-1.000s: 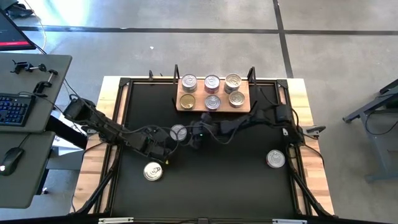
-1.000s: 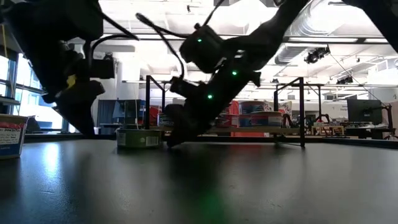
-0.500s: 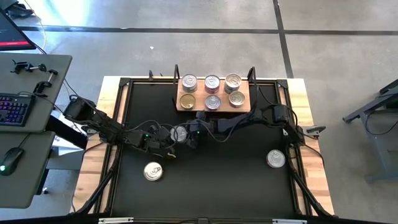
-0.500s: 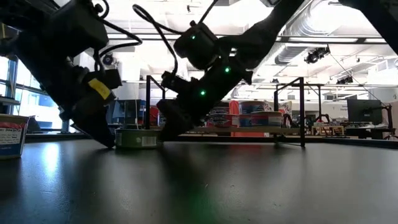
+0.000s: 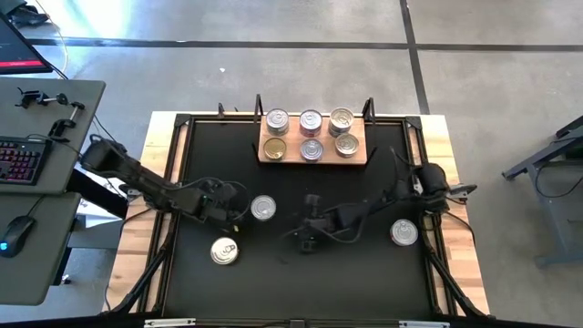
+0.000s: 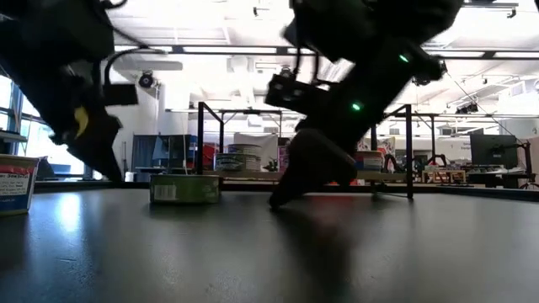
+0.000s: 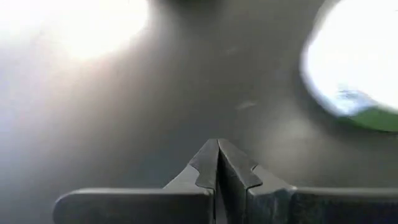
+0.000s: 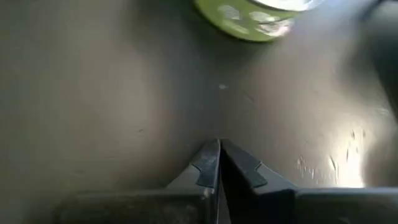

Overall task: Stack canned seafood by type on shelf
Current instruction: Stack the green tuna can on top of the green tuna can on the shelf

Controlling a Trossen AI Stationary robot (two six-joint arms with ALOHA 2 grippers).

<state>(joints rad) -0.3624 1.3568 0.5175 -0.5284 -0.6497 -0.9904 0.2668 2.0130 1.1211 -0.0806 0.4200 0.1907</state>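
Cans of seafood are not held by either gripper. Left gripper (image 7: 217,163) fingers are pressed together on nothing, tips low over the black tabletop (image 5: 364,273); in the high view the left gripper (image 5: 239,211) is seen just left of a loose silver-lidded can (image 5: 263,209), close beside it, contact cannot be told. Right gripper (image 8: 219,163) fingers are likewise closed together and empty; in the high view the right gripper (image 5: 305,239) is placed near table centre, apart from that same can, whose green side (image 8: 249,22) is seen ahead in the right wrist view. In the low view the green-sided can (image 6: 185,188) is seen flat on the table between the left arm's dark end (image 6: 88,143) and the right arm's dark end (image 6: 307,172), touched by neither as far as can be told. A second loose can (image 5: 224,251) is lying toward the front left, and a third, red-sided can (image 5: 404,233) is standing at the right edge near the right arm's base. Six cans are set in two rows of three on the wooden shelf (image 5: 357,157) at the table's back, silver and gold lids mixed, none stacked as far as can be seen.
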